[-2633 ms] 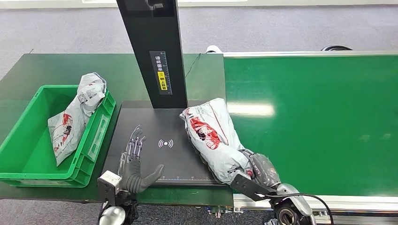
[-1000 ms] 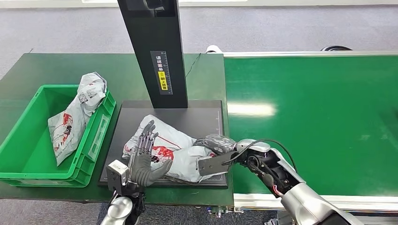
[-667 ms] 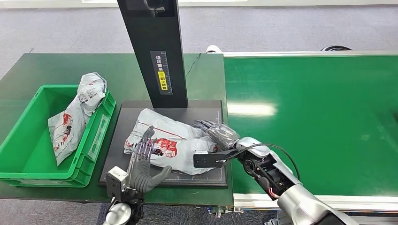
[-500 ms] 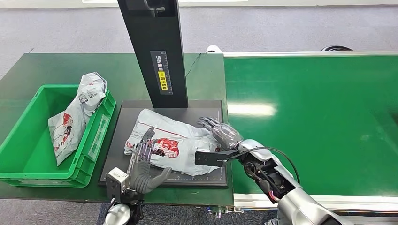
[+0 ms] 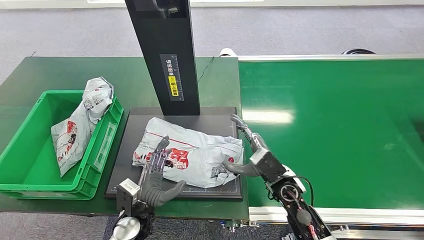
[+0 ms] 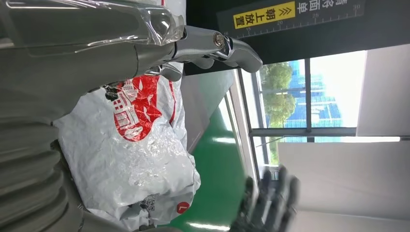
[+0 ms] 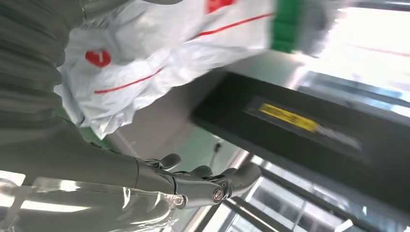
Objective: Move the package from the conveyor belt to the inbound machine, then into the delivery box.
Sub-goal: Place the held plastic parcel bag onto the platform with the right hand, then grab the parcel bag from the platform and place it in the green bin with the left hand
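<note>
A grey-white package [image 5: 192, 151] with red print lies flat on the black inbound machine platform [image 5: 215, 122], below its black post [image 5: 162, 50]. The left wrist view shows the package [image 6: 140, 159] close up, and it appears in the right wrist view [image 7: 159, 53] too. My left hand [image 5: 155, 175] hovers with fingers spread at the package's near left corner, holding nothing. Beside the package's right end my right hand [image 5: 247, 147] is open, fingers straight, its thumb near the bag's edge. The green conveyor belt [image 5: 330, 130] lies to the right.
A green delivery box [image 5: 30, 150] stands left of the platform with another grey package [image 5: 80, 122] leaning in it. The dark green table [image 5: 60, 72] runs behind both. Grey floor lies beyond.
My right hand carried the package from the belt's edge onto the platform, let it go and drew back to its right end. The left hand has stayed near the front left corner.
</note>
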`<state>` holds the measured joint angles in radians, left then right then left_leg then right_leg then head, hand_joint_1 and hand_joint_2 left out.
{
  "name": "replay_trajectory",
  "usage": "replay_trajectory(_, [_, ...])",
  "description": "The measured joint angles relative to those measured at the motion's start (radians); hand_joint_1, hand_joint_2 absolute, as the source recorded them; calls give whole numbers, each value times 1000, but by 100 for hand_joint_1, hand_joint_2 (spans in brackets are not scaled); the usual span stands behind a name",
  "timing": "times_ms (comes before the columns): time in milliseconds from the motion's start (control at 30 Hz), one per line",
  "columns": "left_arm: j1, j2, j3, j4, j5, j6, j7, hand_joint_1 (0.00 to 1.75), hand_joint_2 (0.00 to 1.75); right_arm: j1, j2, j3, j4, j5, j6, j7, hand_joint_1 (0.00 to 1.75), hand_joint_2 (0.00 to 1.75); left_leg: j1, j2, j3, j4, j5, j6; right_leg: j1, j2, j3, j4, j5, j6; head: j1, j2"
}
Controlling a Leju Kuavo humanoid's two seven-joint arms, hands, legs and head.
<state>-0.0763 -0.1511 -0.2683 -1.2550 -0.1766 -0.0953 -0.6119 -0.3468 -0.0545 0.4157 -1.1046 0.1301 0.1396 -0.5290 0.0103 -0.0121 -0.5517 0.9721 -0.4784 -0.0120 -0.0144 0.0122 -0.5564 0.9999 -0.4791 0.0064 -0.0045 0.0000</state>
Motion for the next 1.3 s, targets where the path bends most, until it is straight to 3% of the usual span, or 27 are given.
replay_trajectory(267, [-14, 2, -11, 36, -69, 41, 22, 0, 175, 154, 43, -162, -159, -90, 42, -7, 0, 175, 0, 0, 0, 0, 0, 0, 0, 0, 0, 0, 0, 0, 0, 0])
replay_trajectory(467, [-33, 21, -21, 44, -329, 223, 122, 0, 175, 234, 67, -213, -231, -79, 101, -5, 0, 175, 0, 0, 0, 0, 0, 0, 0, 0, 0, 0, 0, 0, 0, 0])
replay_trajectory(600, [-61, 36, -24, 44, -527, 293, 229, 0, 175, 267, 80, -228, -257, -48, 132, -5, 0, 175, 0, 0, 0, 0, 0, 0, 0, 0, 0, 0, 0, 0, 0, 0])
replay_trajectory(833, [-117, 53, -18, 48, -700, 286, 368, 0, 175, 275, 111, -235, -260, -19, 162, -2, 0, 175, 0, 1, 0, 0, 0, 0, 0, 0, 0, 0, 0, 0, 0, 0])
replay_trajectory(1033, [-139, 57, 0, 77, -783, 186, 494, 0, 175, 261, 138, -235, -244, -3, 171, 7, 0, 175, 0, 1, 0, 0, 0, 0, 0, 0, 0, 0, 0, 0, 0, 0])
replay_trajectory(1300, [-154, 57, 7, 116, -797, 170, 504, 0, 175, 247, 151, -234, -221, 5, 172, 9, 0, 175, 0, 0, 0, 0, 0, 0, 0, 0, 1, 0, 0, 0, 0, 0])
